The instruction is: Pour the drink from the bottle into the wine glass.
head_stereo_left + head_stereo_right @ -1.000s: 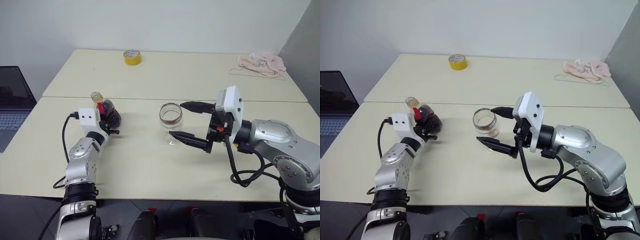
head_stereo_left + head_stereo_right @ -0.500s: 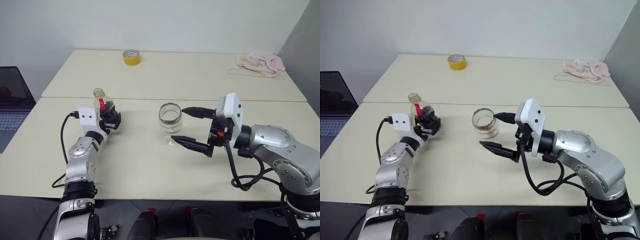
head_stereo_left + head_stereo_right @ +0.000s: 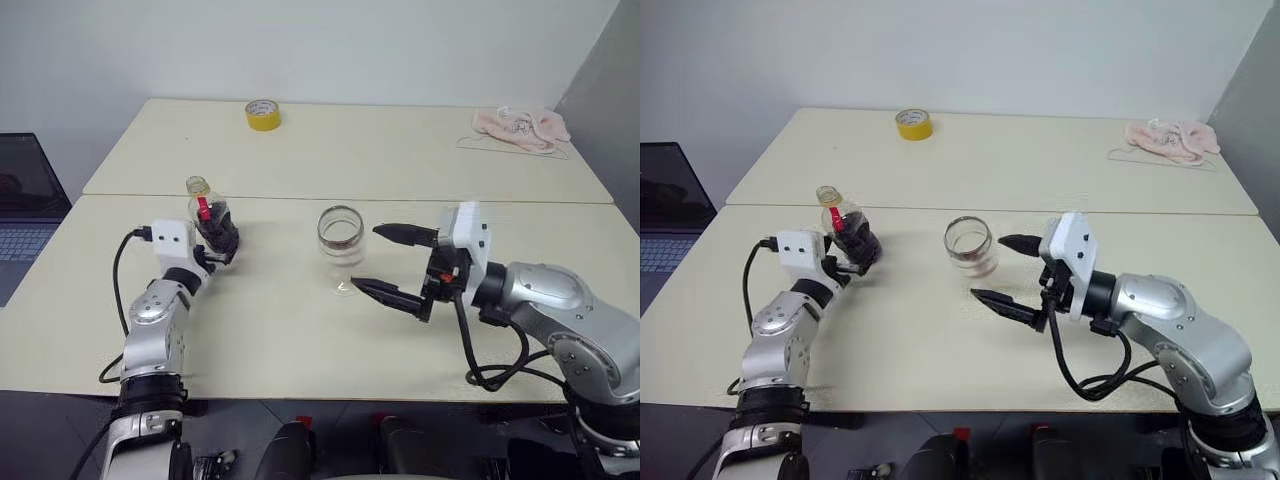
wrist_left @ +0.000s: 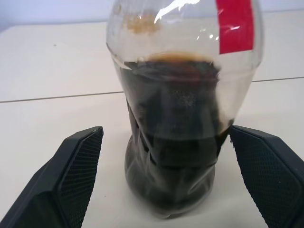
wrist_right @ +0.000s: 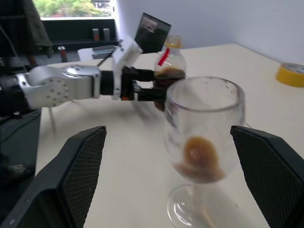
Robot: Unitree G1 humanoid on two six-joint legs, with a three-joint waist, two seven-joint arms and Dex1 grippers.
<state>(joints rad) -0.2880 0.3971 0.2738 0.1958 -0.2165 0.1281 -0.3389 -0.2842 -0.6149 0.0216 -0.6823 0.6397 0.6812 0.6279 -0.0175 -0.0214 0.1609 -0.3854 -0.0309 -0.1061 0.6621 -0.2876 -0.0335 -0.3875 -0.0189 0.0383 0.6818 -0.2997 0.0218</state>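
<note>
The bottle (image 3: 206, 208) stands upright on the near table at the left, its red label strip (image 4: 235, 26) high on the clear body. Dark drink (image 4: 173, 142) fills its lower half. My left gripper (image 3: 222, 238) is open, one finger (image 4: 71, 180) on each side of the bottle and apart from it. The wine glass (image 3: 340, 243) stands at mid-table with a little brown drink (image 5: 199, 154) in the bottom of its bowl. My right gripper (image 3: 373, 260) is open just right of the glass, pointing at it, fingertips short of the bowl.
A yellow tape roll (image 3: 263, 114) lies on the far table and a pink cloth (image 3: 522, 127) at its right end. A laptop (image 3: 25, 215) sits off the table's left edge. A seam (image 3: 300, 197) runs between the two tables.
My left gripper has opened and let go of the bottle, which was tilted in the grip and now stands on the table. My right gripper has sunk and pulled right, away from the glass.
</note>
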